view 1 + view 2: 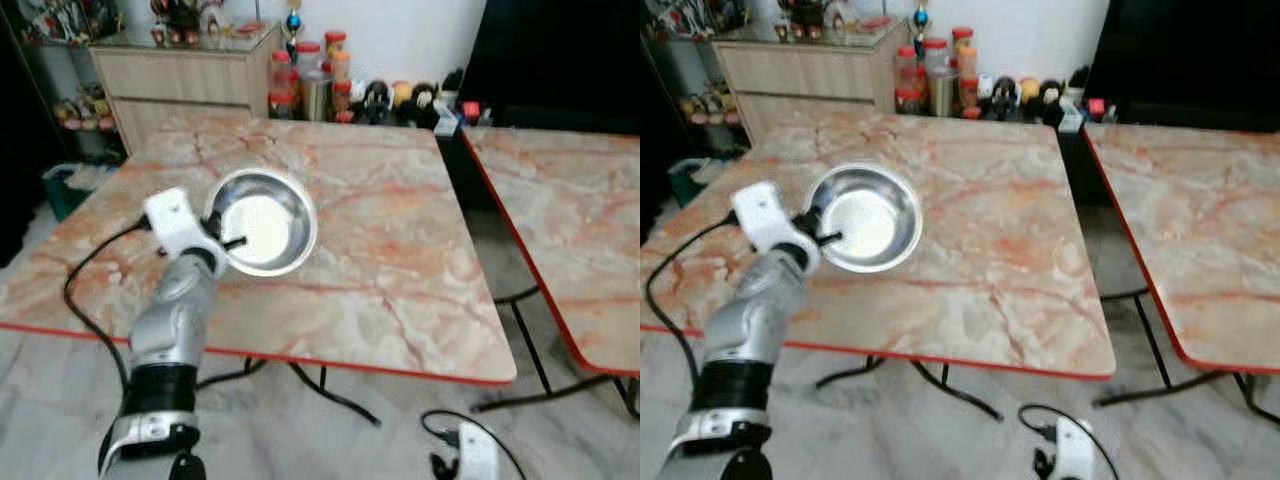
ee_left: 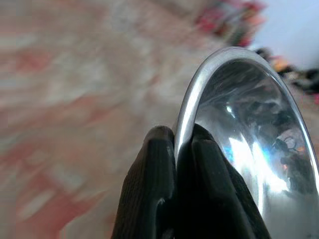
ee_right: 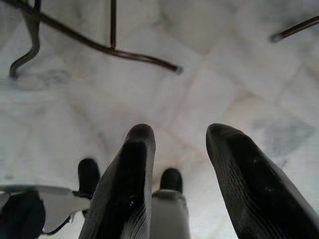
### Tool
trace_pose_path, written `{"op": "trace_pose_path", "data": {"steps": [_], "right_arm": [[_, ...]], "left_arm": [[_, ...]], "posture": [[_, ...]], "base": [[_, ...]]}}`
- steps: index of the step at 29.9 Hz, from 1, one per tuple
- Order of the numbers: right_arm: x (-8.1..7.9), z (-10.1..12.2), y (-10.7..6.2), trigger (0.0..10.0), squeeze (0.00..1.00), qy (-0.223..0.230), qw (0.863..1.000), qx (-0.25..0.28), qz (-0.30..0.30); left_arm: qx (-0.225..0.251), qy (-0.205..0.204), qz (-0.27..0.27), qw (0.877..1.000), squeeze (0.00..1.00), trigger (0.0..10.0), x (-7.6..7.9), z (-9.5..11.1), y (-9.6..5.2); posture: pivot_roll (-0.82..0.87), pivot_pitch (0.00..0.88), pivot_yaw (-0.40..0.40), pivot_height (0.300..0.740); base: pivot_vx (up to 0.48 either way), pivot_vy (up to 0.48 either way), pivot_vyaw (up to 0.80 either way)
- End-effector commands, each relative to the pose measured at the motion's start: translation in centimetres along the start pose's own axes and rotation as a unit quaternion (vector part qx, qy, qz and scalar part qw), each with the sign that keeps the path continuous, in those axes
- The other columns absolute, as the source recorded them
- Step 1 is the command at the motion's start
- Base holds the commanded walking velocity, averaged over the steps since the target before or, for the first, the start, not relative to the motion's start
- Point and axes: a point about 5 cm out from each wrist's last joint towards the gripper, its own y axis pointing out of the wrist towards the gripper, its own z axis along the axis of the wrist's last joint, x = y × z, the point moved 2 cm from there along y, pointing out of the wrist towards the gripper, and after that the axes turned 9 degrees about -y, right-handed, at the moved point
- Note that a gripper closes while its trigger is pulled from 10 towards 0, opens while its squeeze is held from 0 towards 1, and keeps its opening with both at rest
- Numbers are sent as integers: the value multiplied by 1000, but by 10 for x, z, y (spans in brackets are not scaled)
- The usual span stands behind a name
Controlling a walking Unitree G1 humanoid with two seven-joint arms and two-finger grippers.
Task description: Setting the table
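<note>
A shiny steel bowl is over the left half of the marble-patterned table. My left gripper is shut on the bowl's near-left rim; in the left wrist view one black finger is outside the rim and the other inside. Whether the bowl rests on the tabletop or hangs just above it I cannot tell. My right gripper hangs low beside me, open, pointing at the floor with nothing between its fingers.
A second marble table stands to the right across a narrow gap. Jars and bottles crowd the space behind the table, beside a wooden cabinet. Black table legs stand on the pale tiled floor.
</note>
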Motion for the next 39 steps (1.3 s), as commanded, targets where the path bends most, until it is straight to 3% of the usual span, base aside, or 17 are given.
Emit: {"op": "trace_pose_path", "data": {"steps": [1,6,19,30,39], "right_arm": [[6,-1,-1,10000,0,-2,1000,-3,-6],[5,-1,-1,10000,0,-3,1000,-3,-5],[4,-1,-1,10000,0,-7,1000,-3,3],[3,0,0,10000,0,-5,1000,-2,3],[3,-1,-1,10000,0,-5,1000,-2,2]], "left_arm": [[-27,-12,11,999,0,10000,-2,-8,0],[-71,-34,38,996,0,10000,-11,-24,0],[-116,-120,39,985,0,10000,-6,-39,2],[-119,-144,57,981,0,10000,-7,-44,10],[-127,-139,67,980,0,10000,-10,-48,12]], "posture": [[112,0,-38,740],[111,0,-36,740],[107,0,-32,740],[103,0,-29,740],[104,0,-29,740]], "base": [[0,0,0],[0,0,0],[0,0,0],[0,0,0],[0,0,0]]}}
